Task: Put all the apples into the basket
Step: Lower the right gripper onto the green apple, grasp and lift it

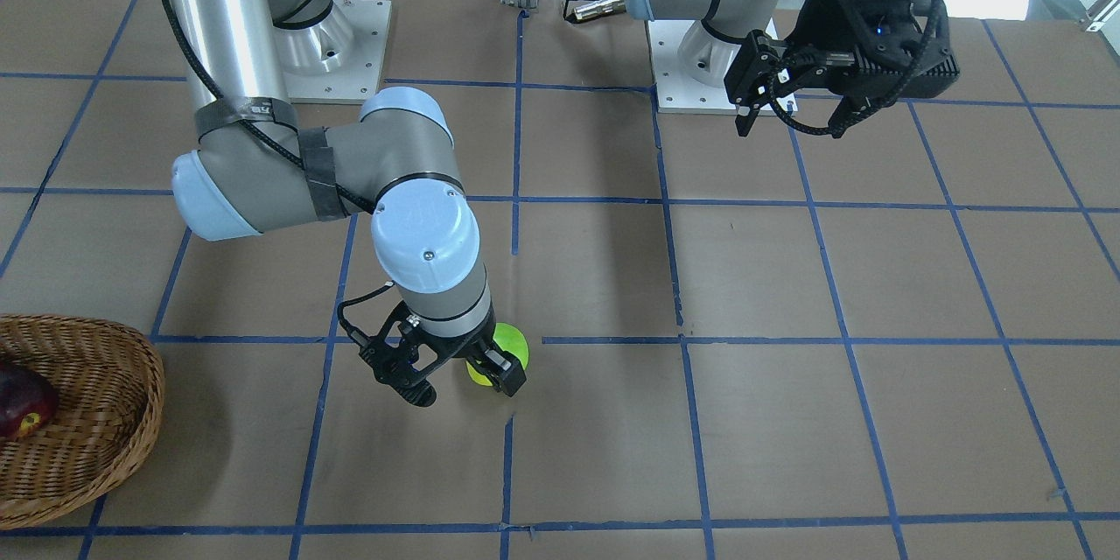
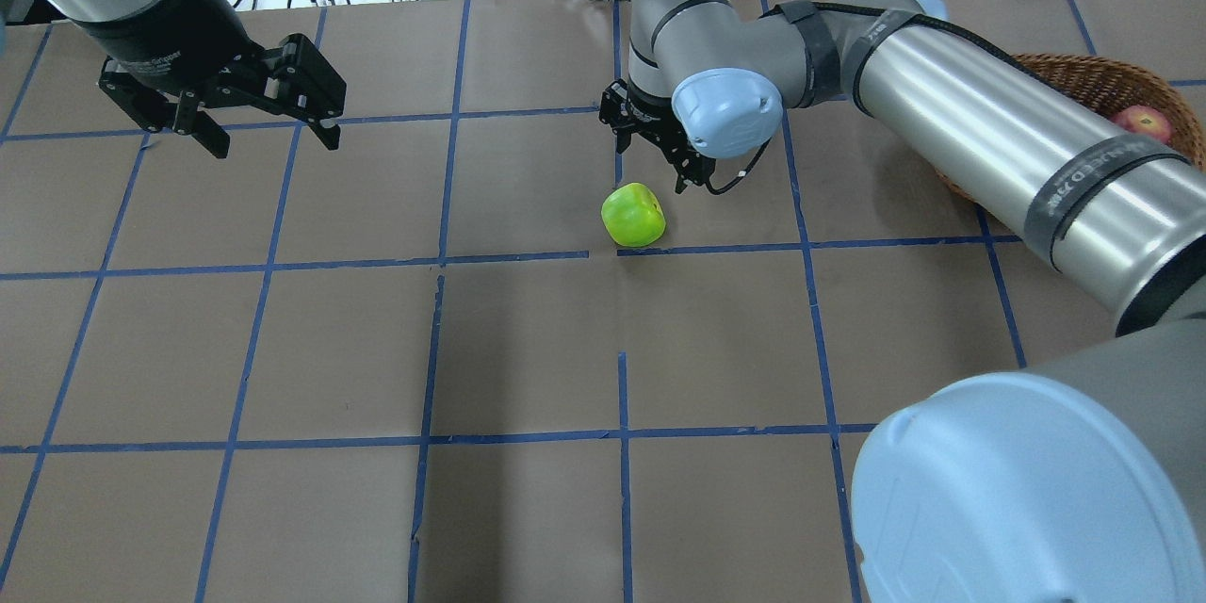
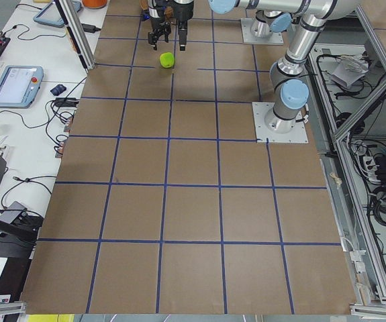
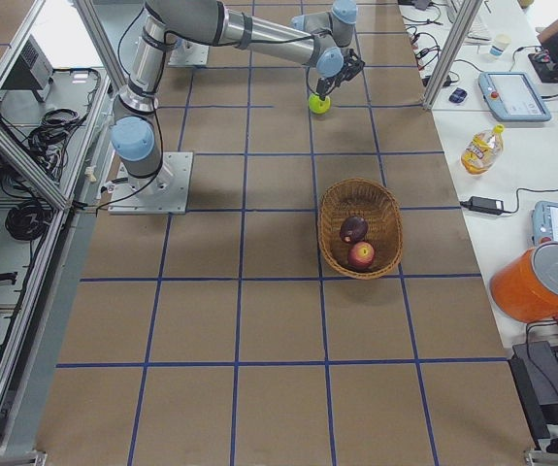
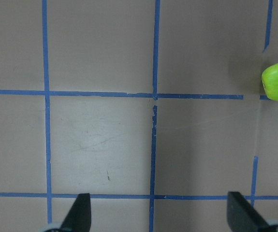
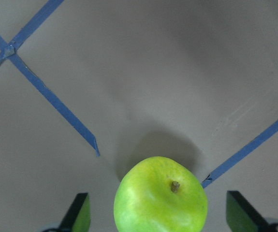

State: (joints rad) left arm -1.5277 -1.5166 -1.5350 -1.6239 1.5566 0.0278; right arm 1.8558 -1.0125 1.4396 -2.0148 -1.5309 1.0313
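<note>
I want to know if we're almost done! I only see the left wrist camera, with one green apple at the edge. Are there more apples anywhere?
Observer: Yes, a dark purple apple and a red apple already lie in the basket.
Operator: Is anyone grabbing the green one?
Observer: The right gripper hangs open just over the green apple, a finger on each side, not shut on it.
Operator: Where's the basket?
Observer: Off on the robot's right side, apart from the green apple.
</note>
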